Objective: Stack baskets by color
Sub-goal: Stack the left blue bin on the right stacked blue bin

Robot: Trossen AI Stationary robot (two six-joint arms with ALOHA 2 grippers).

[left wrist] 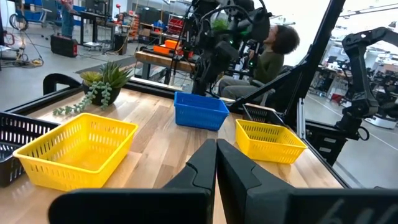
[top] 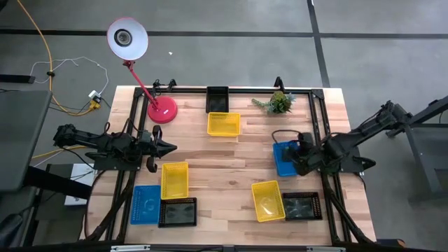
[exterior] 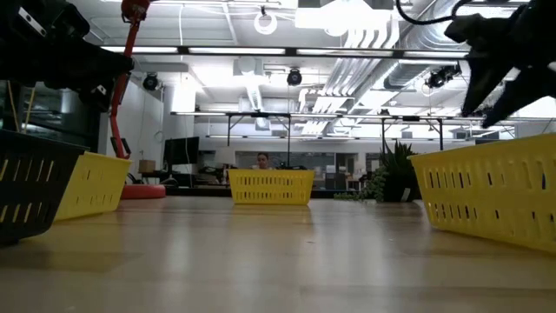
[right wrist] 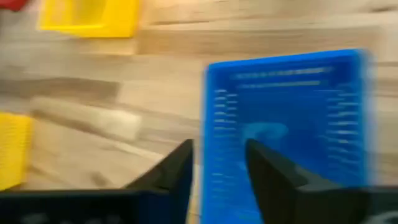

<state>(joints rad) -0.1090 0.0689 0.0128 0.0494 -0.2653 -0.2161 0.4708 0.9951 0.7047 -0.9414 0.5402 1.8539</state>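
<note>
Several baskets lie flat on their bases on the wooden table. A black one (top: 218, 98) and a yellow one (top: 224, 124) sit at the far middle. A yellow (top: 174, 180), a blue (top: 145, 204) and a black one (top: 177, 212) sit near left. A yellow (top: 267, 199) and a black one (top: 302, 206) sit near right. My right gripper (right wrist: 219, 171) hangs open over the left wall of a blue basket (right wrist: 292, 124) at the right and holds nothing. My left gripper (top: 171, 148) is shut, level, at the table's left.
A red-based desk lamp (top: 162, 110) stands at the far left and a small green plant (top: 278, 103) at the far right. A dark frame rail (top: 245, 89) runs along the far edge. Beyond the table's right side sits a person (left wrist: 273, 50). Bare wood lies in the middle.
</note>
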